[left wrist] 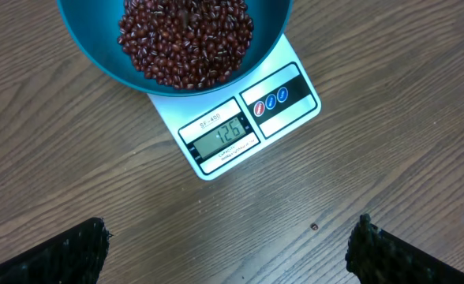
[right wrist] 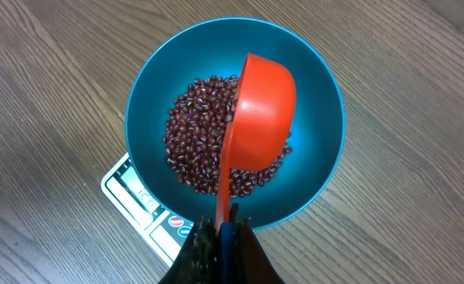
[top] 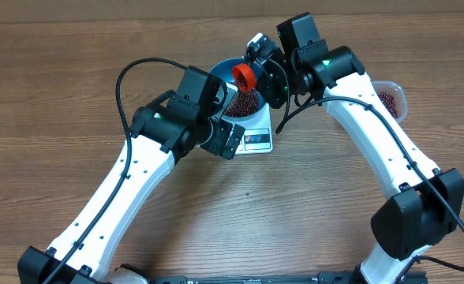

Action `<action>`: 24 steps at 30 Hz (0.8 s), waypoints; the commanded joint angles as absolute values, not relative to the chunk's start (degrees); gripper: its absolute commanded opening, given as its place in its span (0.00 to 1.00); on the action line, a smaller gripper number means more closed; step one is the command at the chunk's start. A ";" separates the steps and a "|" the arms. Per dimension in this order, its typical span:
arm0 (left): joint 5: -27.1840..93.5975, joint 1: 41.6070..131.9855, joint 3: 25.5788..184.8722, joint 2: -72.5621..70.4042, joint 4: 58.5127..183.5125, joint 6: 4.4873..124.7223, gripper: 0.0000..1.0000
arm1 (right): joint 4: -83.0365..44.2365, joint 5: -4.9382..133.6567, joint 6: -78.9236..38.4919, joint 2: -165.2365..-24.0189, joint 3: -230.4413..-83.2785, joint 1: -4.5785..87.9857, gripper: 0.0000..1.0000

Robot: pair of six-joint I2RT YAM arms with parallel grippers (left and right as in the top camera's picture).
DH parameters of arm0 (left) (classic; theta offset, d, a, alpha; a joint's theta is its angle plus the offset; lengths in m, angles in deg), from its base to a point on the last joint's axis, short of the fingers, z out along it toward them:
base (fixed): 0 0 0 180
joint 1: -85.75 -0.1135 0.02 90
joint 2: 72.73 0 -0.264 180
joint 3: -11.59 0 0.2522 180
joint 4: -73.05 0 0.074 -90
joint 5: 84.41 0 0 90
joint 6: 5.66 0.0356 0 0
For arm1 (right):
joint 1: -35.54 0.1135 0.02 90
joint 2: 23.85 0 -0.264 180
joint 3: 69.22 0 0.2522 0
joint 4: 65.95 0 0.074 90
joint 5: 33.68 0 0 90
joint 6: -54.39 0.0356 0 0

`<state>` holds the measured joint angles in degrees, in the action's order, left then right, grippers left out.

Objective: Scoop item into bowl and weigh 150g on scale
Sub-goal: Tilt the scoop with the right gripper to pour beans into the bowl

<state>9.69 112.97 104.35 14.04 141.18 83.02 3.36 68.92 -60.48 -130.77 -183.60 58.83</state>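
- Right tool [right wrist: 224,235], right wrist view: clamped tight on the handle of an orange scoop [right wrist: 260,118]. The cup is tipped on its side over the bowl [right wrist: 319,95], so its load falls onto the beans [right wrist: 192,142] heaped inside.
- Left wrist view: left tool [left wrist: 232,260] spread fully wide, holding nothing. It hangs clear in front of the bowl, leaving the scale [left wrist: 240,126] beneath the bowl readable. Display shows 126, short of target.
- Overhead: clear tub [top: 390,99] of spare beans sits right of the bowl on the tabletop [top: 58,95], probably the refill source.

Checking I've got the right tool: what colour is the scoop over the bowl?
The scoop is orange-red, clearest in the right wrist view.
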 commanded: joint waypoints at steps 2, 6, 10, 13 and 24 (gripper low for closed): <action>10.08 112.66 104.15 12.75 140.94 82.65 1.00 | 5.37 69.40 -63.45 -130.59 -185.18 59.03 0.04; 10.08 112.66 104.15 12.77 140.94 82.65 1.00 | 6.47 66.67 -65.20 -130.59 -185.18 59.33 0.04; 10.08 112.66 104.15 12.77 140.94 82.65 1.00 | 3.50 64.09 -58.53 -130.59 -185.18 59.31 0.04; 10.08 112.66 104.15 12.77 140.94 82.65 0.99 | 3.60 64.06 -58.53 -130.59 -185.18 59.40 0.04; 10.08 112.66 104.15 12.75 140.94 82.65 1.00 | 4.85 59.74 -61.74 -130.59 -185.18 61.65 0.04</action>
<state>9.69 112.97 104.35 14.04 141.18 83.02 6.12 63.71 -62.20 -130.79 -183.62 60.64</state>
